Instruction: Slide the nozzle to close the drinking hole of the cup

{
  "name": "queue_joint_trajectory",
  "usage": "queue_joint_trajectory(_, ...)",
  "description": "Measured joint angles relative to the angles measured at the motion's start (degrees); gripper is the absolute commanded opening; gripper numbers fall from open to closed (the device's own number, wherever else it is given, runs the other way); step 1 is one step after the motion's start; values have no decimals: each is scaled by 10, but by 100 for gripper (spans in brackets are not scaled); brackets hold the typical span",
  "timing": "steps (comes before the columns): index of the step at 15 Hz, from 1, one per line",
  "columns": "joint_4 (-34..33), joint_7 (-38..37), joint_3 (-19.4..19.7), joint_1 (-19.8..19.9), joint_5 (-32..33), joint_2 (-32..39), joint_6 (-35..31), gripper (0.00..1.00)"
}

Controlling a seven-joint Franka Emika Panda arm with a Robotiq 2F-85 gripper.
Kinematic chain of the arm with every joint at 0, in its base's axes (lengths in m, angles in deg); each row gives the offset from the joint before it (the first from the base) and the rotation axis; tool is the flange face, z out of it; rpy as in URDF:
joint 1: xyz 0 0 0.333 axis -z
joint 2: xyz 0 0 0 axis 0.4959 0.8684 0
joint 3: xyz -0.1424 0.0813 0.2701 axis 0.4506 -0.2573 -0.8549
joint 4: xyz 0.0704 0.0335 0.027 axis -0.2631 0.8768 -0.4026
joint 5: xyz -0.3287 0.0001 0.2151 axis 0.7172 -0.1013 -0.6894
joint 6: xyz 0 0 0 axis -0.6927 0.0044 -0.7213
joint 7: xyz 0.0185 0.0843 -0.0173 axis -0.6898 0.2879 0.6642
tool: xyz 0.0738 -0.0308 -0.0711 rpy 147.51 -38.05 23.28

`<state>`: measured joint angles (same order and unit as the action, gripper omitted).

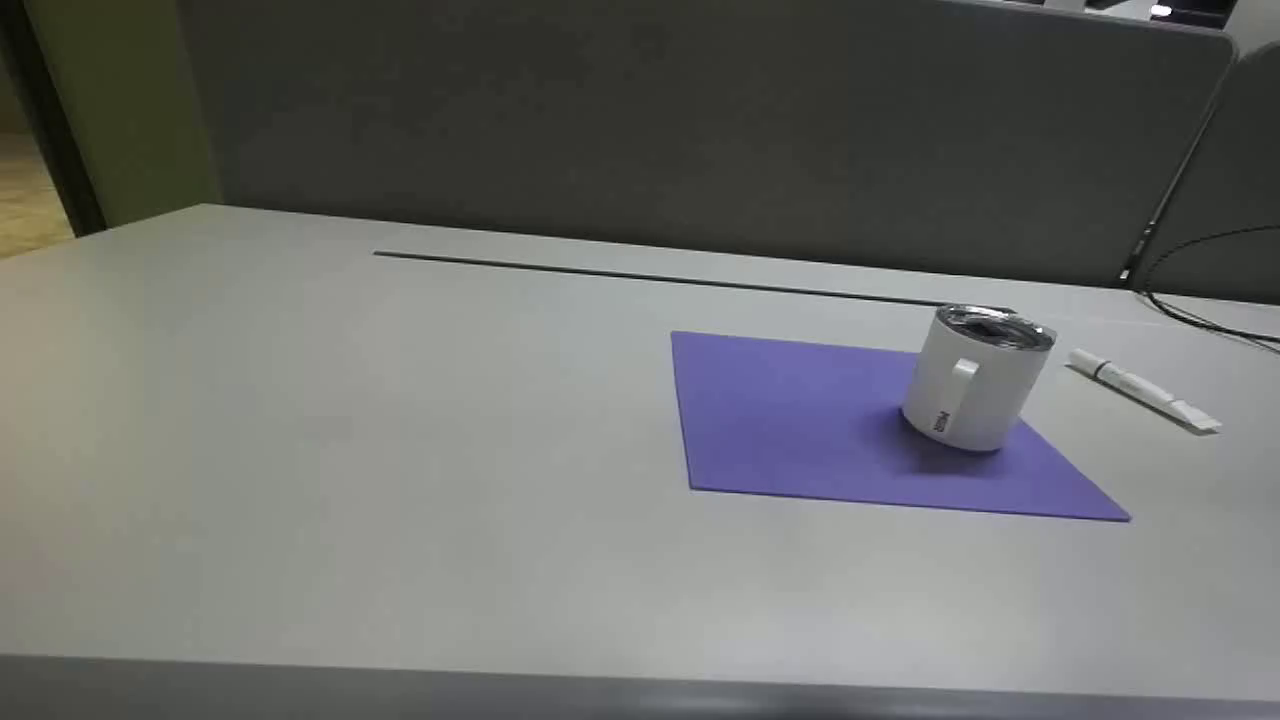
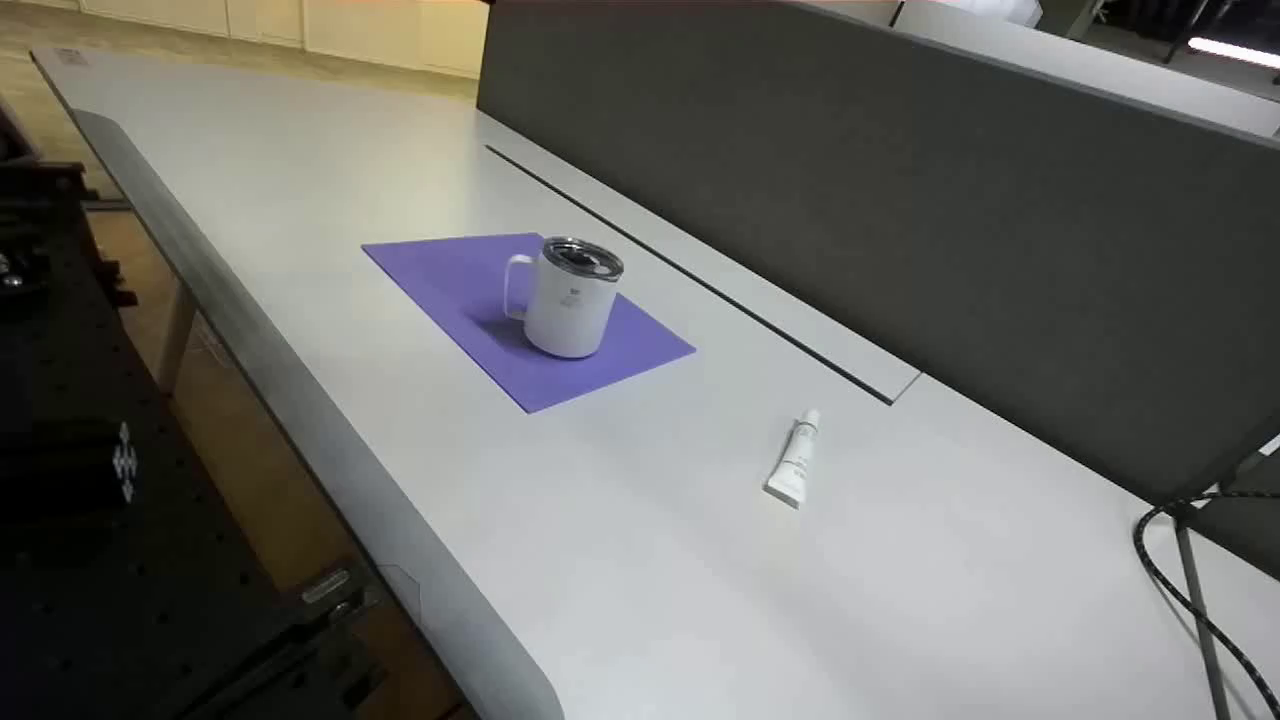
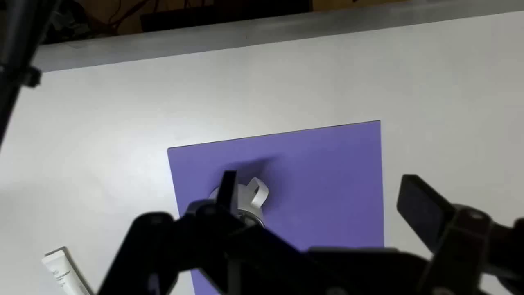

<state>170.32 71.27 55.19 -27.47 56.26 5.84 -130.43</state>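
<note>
Wrist view: one gripper point(image 3: 319, 188), jaws spread wide
Cup point(image 2: 570, 315): one, lidded, upright
Purple mat point(image 1: 780, 420): one, under cup
White tube point(image 2: 796, 460): one

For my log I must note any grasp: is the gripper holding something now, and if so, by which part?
Nothing is held: the gripper is open, and the cup stands on the purple mat in both exterior views.

On the smooth, matt purple mat point(image 1: 780, 420), the white mug point(image 2: 570, 315) has a satin finish and a glossy, plastic-looking lid point(image 2: 584, 260); the tabletop point(image 1: 400, 450) gleams softly; the squeeze tube point(image 2: 796, 462) looks like smooth plastic; the partition point(image 1: 650, 120) along the tabletop's back edge looks matt and cloth-like
</note>
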Motion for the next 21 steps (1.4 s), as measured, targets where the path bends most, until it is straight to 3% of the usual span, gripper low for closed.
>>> queue_joint_trajectory(9, 0, 0, 0, 0, 0, 0, 0, 100)
queue_joint_trajectory(10, 0, 0, 0, 0, 0, 0, 0, 95)
queue_joint_trajectory(11, 0, 0, 0, 0, 1, 1, -6, 73)
queue_joint_trajectory(13, -2, 3, 1, 6, 3, 17, -49, 69)
queue_joint_trajectory(18, -37, 11, 10, 28, 13, 127, -217, 33)
queue_joint_trajectory(21, -76, 13, 12, 31, 23, 208, -274, 13)
